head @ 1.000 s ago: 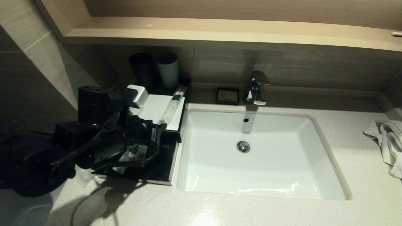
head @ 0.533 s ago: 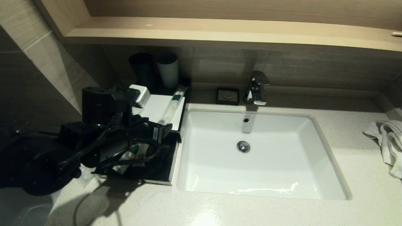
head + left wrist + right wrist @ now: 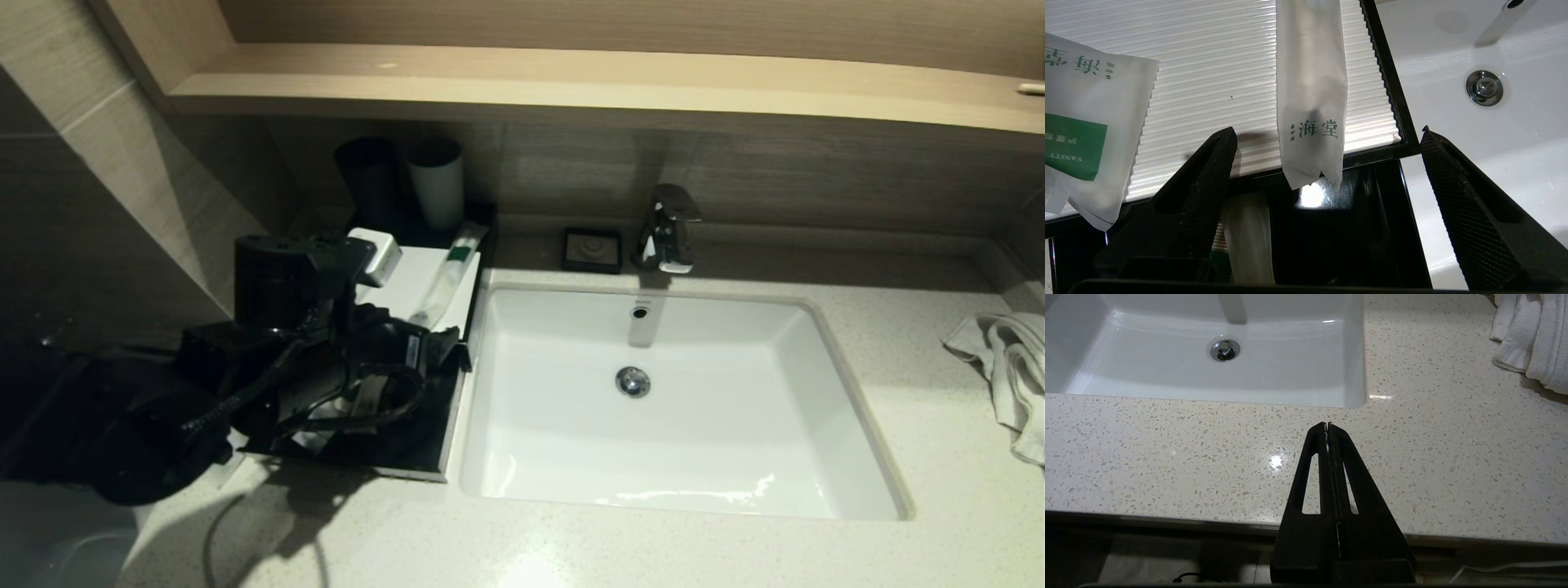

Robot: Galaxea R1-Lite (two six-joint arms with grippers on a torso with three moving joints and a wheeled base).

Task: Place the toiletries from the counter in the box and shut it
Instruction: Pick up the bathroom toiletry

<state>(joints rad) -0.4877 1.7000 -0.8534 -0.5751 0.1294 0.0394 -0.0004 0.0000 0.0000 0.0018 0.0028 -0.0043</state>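
The surface (image 3: 1453,465) is showing pale beige with fine speckles. The basin (image 3: 678,408) is gleaming white. The box (image 3: 1392,98) is showing black edges around a ribbed white panel (image 3: 1208,61). The packets (image 3: 1310,94) are showing translucent white with green lettering.

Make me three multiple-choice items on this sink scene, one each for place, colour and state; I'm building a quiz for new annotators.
1. Where does the long slim packet lie?
A) on the box's white ribbed panel
B) in the basin
C) on the towel

2. What colour is the label on the short packet?
A) red
B) green
C) blue

3. How do the left gripper jaws stand?
A) wide open
B) shut on a packet
C) shut on nothing

Key: A, its end overhangs the black drawer; B, a green square; A, nothing sits between the tips.
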